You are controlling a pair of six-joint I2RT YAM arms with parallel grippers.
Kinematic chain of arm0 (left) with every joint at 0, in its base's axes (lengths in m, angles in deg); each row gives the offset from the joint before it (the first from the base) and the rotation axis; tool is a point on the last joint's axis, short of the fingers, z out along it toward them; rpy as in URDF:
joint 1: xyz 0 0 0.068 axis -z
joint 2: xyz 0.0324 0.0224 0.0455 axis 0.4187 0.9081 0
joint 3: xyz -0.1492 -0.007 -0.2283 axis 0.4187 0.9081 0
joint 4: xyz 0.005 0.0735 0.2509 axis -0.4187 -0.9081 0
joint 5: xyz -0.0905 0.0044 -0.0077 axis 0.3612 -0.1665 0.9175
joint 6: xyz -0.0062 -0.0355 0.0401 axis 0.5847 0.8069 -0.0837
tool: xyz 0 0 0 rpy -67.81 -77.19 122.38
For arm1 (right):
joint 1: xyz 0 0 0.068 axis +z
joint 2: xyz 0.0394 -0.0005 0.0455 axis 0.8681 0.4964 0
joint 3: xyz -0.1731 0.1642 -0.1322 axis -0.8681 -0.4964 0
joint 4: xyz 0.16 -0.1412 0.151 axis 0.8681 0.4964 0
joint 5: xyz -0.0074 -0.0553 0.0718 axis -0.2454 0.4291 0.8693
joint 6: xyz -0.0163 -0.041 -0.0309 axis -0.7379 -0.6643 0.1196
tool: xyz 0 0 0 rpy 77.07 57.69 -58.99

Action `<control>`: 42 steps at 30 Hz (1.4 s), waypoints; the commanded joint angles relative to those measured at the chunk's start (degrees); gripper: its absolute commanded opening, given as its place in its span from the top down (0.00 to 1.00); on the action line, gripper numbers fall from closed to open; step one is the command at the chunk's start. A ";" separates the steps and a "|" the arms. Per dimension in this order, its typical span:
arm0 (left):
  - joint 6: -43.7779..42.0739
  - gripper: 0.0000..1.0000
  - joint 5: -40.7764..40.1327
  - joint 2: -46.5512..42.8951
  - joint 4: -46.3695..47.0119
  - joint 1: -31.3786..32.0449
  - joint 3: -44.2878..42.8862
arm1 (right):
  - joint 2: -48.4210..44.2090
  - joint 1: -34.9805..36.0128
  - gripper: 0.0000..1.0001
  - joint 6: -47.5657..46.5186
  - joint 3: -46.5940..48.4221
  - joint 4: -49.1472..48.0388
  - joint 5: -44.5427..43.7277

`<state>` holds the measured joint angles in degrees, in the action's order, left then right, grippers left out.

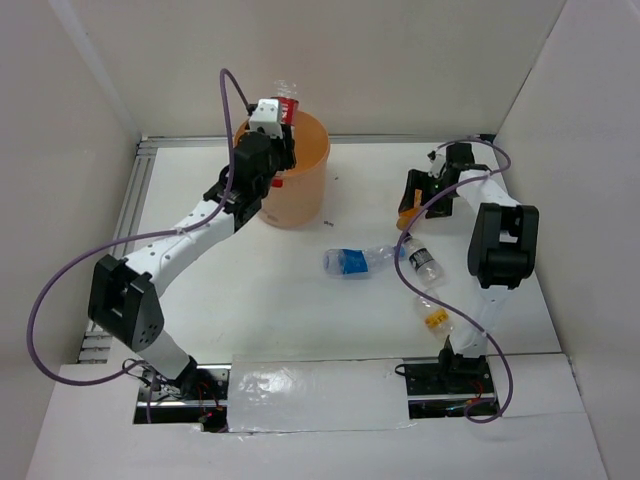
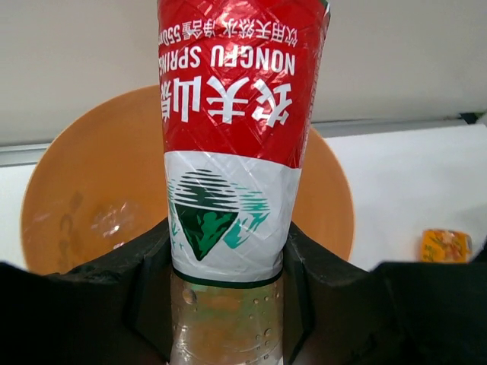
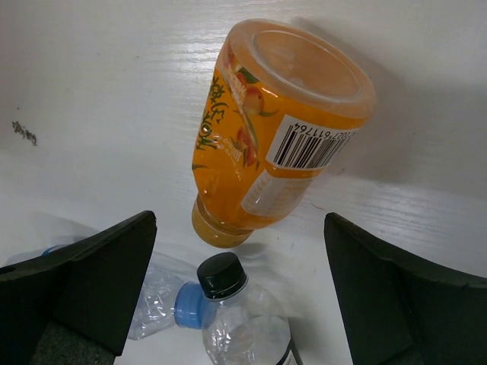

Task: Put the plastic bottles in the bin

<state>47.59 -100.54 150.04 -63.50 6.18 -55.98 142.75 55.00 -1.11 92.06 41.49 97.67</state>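
Hanging over the bin [image 2: 72, 182], where a clear bottle [image 2: 114, 220] lies, left pincer [image 2: 226, 300] clamps a red-labelled bottle [image 2: 236, 114]; right pincer [image 3: 240, 289] gapes

White-and-black arms [image 1: 185, 245] with boxy joints and looping purple cables [image 1: 50, 285]

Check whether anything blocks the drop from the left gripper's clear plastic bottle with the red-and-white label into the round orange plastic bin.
Nothing visible does. The left gripper holds the red-and-white-labelled clear plastic bottle above the open mouth of the round orange plastic bin; only a clear crumpled item lies low inside.
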 commanded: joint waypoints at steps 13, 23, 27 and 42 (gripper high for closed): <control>8.88 0.61 6.35 1.59 7.34 -6.15 -7.10 | 3.33 0.31 0.02 1.51 -0.73 -5.08 -1.02; 13.46 0.60 0.12 8.17 10.42 -6.24 -13.35 | 5.00 -0.21 0.06 1.51 -0.73 -5.61 -1.02; 12.15 0.41 -1.91 12.83 5.06 -6.24 -16.42 | 5.52 -0.21 0.14 1.51 -0.20 -5.61 0.48; -9.36 0.00 15.29 1.25 4.01 1.65 -10.20 | 2.46 -0.21 0.73 -6.73 6.46 -3.24 10.74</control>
<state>48.24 -94.36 159.72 -64.15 3.39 -67.58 148.41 54.96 -3.03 93.00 38.58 103.15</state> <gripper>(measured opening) 0.995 0.588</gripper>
